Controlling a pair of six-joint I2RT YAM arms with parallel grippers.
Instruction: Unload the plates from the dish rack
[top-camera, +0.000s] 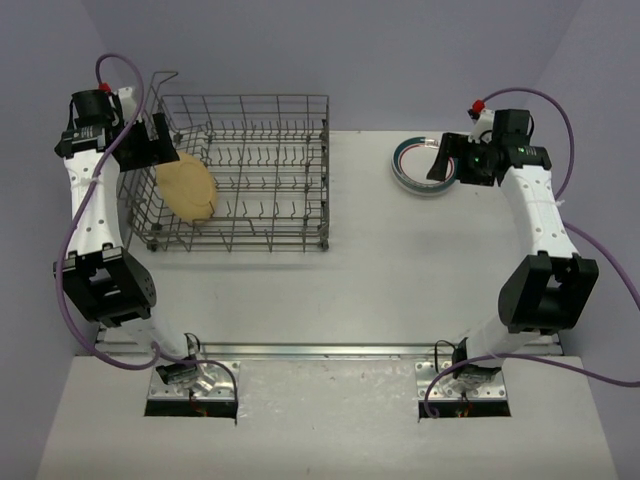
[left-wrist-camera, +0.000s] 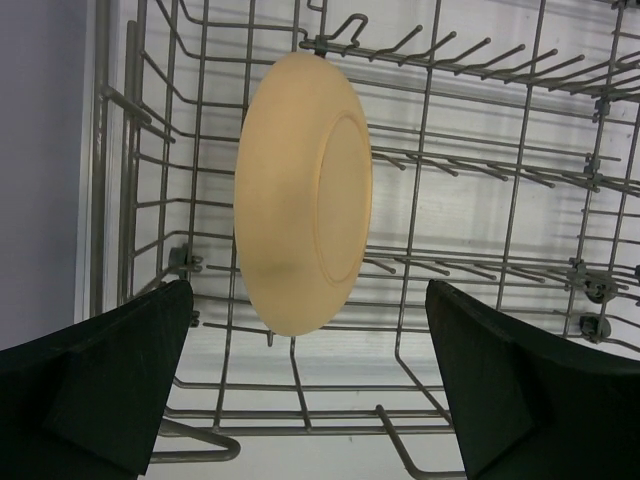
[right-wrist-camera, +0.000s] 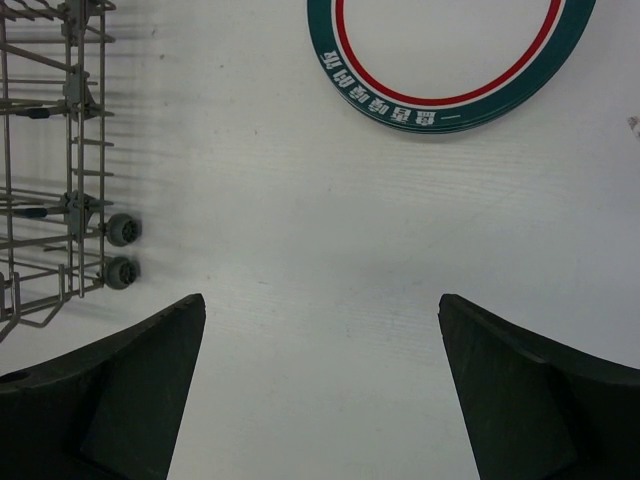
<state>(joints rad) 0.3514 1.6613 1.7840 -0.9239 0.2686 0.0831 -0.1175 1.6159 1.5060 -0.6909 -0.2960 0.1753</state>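
One tan plate (top-camera: 186, 187) (left-wrist-camera: 300, 190) stands on edge among the tines at the left end of the grey wire dish rack (top-camera: 300, 100) (left-wrist-camera: 520, 200). My left gripper (top-camera: 163, 140) (left-wrist-camera: 310, 330) hovers over the rack's left end, open, its fingers wide apart with the plate still beyond their tips. A stack of teal-rimmed plates (top-camera: 412, 162) (right-wrist-camera: 450, 60) lies flat on the table at the right. My right gripper (top-camera: 440, 160) (right-wrist-camera: 320, 330) is open beside that stack, with nothing between its fingers.
The rack has a raised wire handle (top-camera: 165, 76) at its far left corner and small wheels (right-wrist-camera: 120, 250) on its right side. Purple cables (top-camera: 70, 230) loop beside both arms. White table (top-camera: 400, 260) spreads between rack and stack.
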